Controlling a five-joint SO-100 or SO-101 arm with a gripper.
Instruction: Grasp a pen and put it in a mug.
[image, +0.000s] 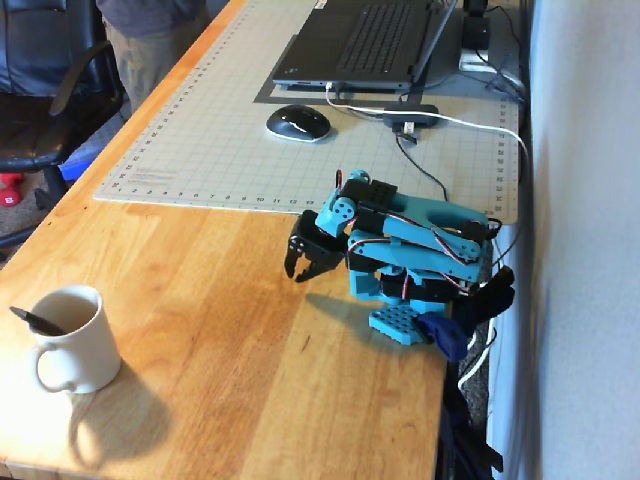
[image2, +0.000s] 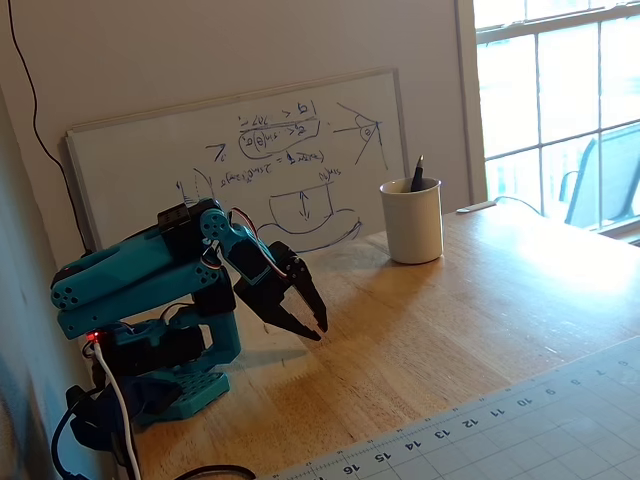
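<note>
The cream-white mug (image: 78, 345) stands upright near the front left corner of the wooden table (image: 230, 350); from the opposite side it shows as the mug (image2: 412, 225) in front of the whiteboard. The dark pen (image: 34, 320) leans inside it, its top end sticking up over the rim as the pen (image2: 417, 172). My teal arm is folded low over its base. My gripper (image: 296, 274) points down just above the wood, far to the right of the mug. In the other fixed view the gripper (image2: 318, 332) has its fingertips together with nothing between them.
A grey cutting mat (image: 200, 140) covers the far part of the table, with a laptop (image: 365, 40), a black mouse (image: 297, 122) and a cable hub (image: 412, 115) on it. A whiteboard (image2: 230, 160) leans on the wall. A chair (image: 40, 80) stands off the table's left edge.
</note>
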